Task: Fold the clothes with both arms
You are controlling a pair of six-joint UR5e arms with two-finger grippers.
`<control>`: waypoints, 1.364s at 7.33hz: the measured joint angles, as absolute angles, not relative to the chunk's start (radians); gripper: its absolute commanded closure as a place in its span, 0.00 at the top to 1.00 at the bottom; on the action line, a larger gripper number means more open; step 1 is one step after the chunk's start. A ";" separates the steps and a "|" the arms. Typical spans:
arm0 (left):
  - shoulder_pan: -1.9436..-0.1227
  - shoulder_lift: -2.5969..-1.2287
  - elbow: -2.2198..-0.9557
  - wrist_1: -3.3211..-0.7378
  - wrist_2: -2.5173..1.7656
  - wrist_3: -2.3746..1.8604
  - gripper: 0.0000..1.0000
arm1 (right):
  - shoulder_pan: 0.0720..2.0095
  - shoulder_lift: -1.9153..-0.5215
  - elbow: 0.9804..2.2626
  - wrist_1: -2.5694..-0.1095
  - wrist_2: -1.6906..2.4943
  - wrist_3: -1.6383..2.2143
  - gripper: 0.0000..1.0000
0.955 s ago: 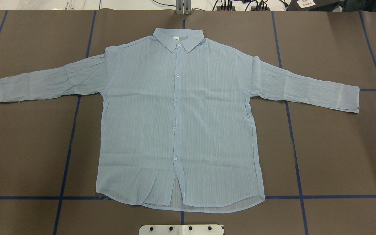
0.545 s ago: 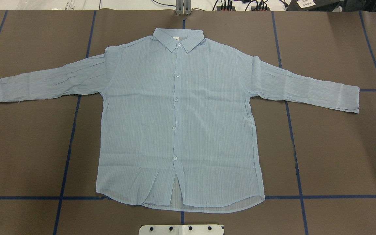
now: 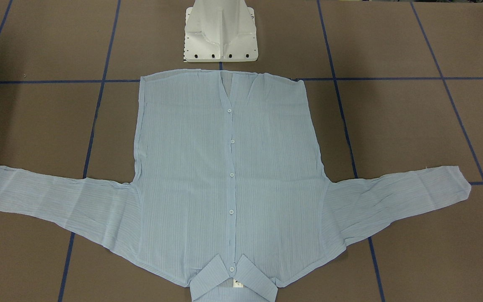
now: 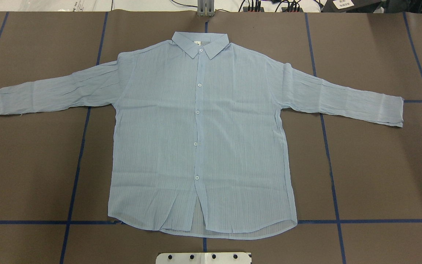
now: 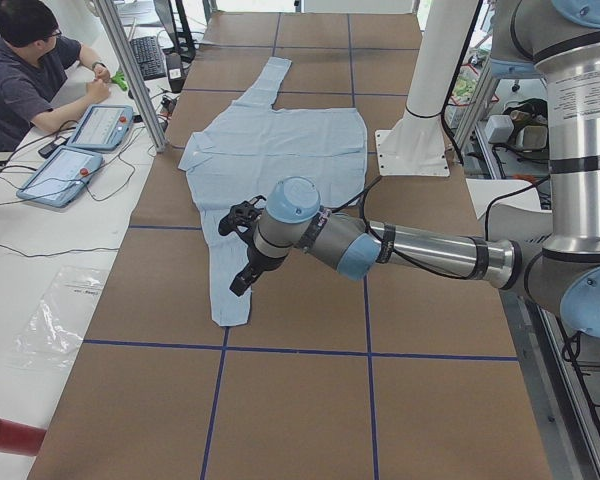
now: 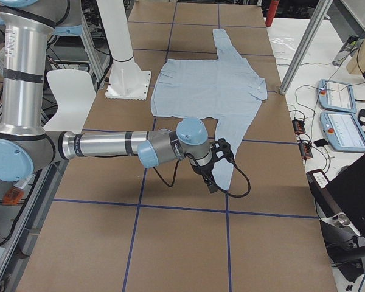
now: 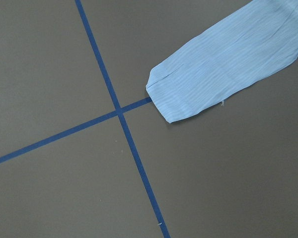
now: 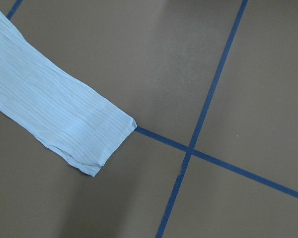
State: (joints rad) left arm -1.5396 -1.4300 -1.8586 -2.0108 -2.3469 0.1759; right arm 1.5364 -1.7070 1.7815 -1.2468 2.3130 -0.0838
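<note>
The light-blue striped shirt [image 4: 200, 139] lies flat and buttoned on the brown table, front up, sleeves spread, collar at the far side; it also shows in the front view [image 3: 229, 167]. Neither arm shows in the overhead or front views. In the exterior left view my left gripper [image 5: 242, 280] hangs over the near sleeve's cuff [image 5: 230, 300]. In the exterior right view my right gripper [image 6: 212, 182] hangs over the other cuff [image 6: 222, 173]. I cannot tell whether either is open or shut. Each wrist view shows one cuff lying flat [image 7: 223, 69] [image 8: 54, 114].
The white pedestal base [image 3: 220, 31] stands just behind the shirt's hem. Blue tape lines [image 4: 75, 172] form a grid on the table. A seated operator [image 5: 30, 70] with tablets [image 5: 65, 175] is beside the table's far side. A metal post [image 5: 130, 70] stands at that edge.
</note>
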 measured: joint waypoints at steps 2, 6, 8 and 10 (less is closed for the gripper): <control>-1.539 -1.492 -1.770 -2.106 -2.351 0.167 1.00 | 1.534 -1.687 1.723 -1.151 2.314 -0.053 1.00; -1.540 -1.509 -1.715 -2.194 -2.357 0.137 1.00 | 1.276 -1.671 1.634 -0.825 2.120 0.562 0.99; -1.540 -1.506 -1.716 -2.198 -2.368 0.138 1.00 | 1.133 -1.650 1.532 -0.655 1.965 0.781 0.93; -1.540 -1.504 -1.722 -2.198 -2.370 0.138 1.00 | 1.051 -1.600 1.383 -0.526 1.865 0.873 0.85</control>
State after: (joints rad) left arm -1.5401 -1.5041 -1.7221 -2.1981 -2.3701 0.1380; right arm 1.0510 -1.5996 1.3829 -0.5255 1.8653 0.8727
